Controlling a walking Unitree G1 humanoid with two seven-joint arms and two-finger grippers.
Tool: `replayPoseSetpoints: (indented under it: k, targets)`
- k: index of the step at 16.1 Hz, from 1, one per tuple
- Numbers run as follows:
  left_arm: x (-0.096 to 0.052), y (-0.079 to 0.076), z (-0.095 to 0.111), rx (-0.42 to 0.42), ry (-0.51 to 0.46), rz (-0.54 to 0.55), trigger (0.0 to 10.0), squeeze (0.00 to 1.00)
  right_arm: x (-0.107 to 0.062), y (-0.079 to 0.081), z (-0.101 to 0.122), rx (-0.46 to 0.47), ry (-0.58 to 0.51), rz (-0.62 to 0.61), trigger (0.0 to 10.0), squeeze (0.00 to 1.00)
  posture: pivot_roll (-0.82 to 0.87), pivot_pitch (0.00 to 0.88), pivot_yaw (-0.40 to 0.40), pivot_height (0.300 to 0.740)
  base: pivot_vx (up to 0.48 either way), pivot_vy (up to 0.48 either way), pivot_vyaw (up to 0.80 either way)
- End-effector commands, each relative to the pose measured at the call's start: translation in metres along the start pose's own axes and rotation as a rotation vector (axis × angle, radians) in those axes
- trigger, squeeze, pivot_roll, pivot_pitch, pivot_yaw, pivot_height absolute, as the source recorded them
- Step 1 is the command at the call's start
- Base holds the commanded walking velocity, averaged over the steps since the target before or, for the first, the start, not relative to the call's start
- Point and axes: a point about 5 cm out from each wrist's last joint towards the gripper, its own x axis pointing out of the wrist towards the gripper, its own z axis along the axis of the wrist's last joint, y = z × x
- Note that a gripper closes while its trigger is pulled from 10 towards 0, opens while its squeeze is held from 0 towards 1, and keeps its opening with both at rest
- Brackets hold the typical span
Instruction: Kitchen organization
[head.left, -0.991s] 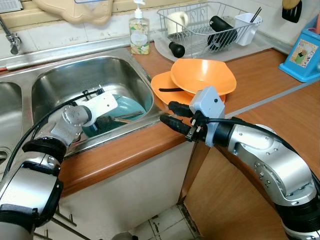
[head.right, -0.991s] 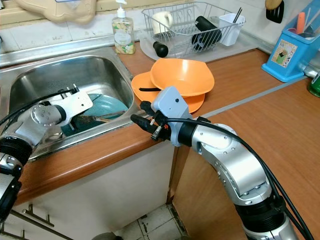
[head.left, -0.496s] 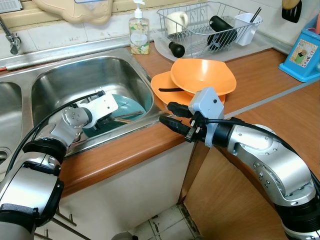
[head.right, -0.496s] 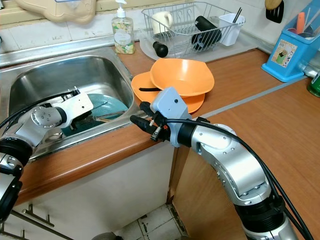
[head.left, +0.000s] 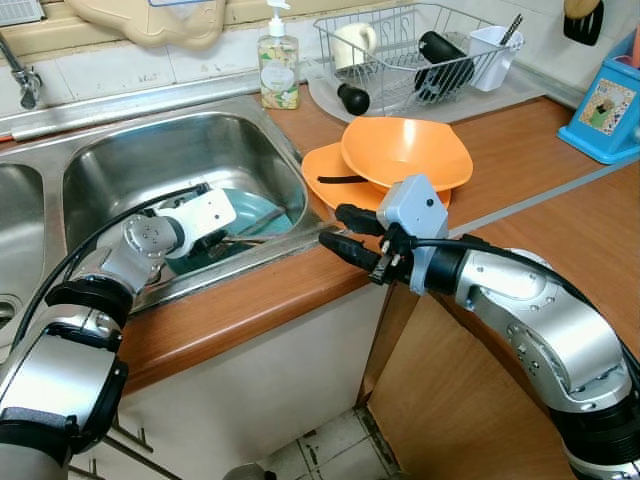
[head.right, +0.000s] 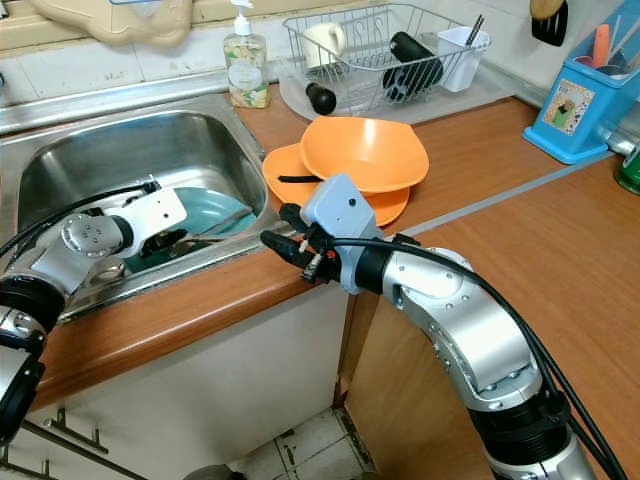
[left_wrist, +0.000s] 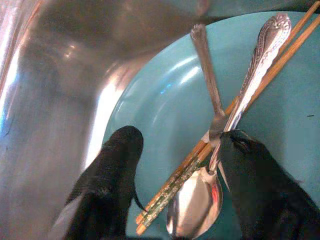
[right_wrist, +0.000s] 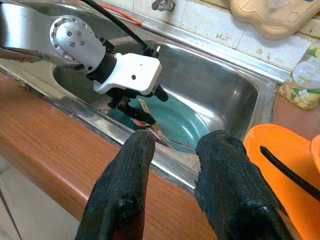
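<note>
We see the wooden counter (head.left: 520, 170) first, with the steel sink (head.left: 150, 160) set into it at about ten o'clock from our head camera. A dish rack (head.left: 410, 50) stands at twelve o'clock against the wall, a soap bottle (head.left: 278, 62) just beside it at eleven, and a blue holder (head.left: 610, 105) at two o'clock. An orange bowl and an orange plate sit stacked near the middle of the counter, touching each other.

Down in the sink lies a teal plate (left_wrist: 280, 120). Our left gripper (left_wrist: 172, 175) reaches into the basin over it. From the head, we make out little under the gripper's white housing; the left wrist camera shows the cutlery on the plate: a spoon (left_wrist: 235, 140), a fork (left_wrist: 207, 85) and a pair of chopsticks (left_wrist: 220, 135), all crossing one another. The fingers stand wide apart on either side of the chopstick tips and spoon bowl, closed on nothing.

Our right gripper (head.left: 345, 230) hovers at the sink's front rim, at about six o'clock from the bowl, fingers narrowly parted and empty, as the right wrist camera confirms.
</note>
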Motion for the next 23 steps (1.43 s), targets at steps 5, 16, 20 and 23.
replayPoseSetpoints:
  k: [5, 16, 20, 23]
  targets:
    - [0.000, 0.005, 0.008, -0.041, -0.053, 0.012, 10.0, 1.00, -0.001, -0.001, 0.002, -0.010, -0.012, -0.020, 10.0, 0.00, -0.12, 0.000, 0.028, 0.740, 0.000, 0.000, 0.00]
    - [-0.039, 0.000, 0.064, -0.430, -0.713, 0.062, 10.0, 0.00, -0.037, -0.107, 0.005, 0.166, 0.011, -0.745, 10.0, 0.45, -0.11, 0.000, 0.014, 0.740, 0.000, 0.000, 0.00]
    - [-0.056, -0.026, 0.064, -0.505, -0.733, -0.038, 10.0, 1.00, -0.049, -0.124, -0.005, 0.314, 0.053, -0.825, 10.0, 1.00, -0.11, 0.000, 0.006, 0.740, 0.000, 0.000, 0.00]
    - [-0.061, -0.037, 0.064, -0.527, -0.711, -0.049, 10.0, 0.40, -0.059, -0.139, -0.011, 0.435, 0.078, -0.851, 10.0, 0.47, -0.11, 0.000, 0.000, 0.740, 0.000, 0.000, 0.00]
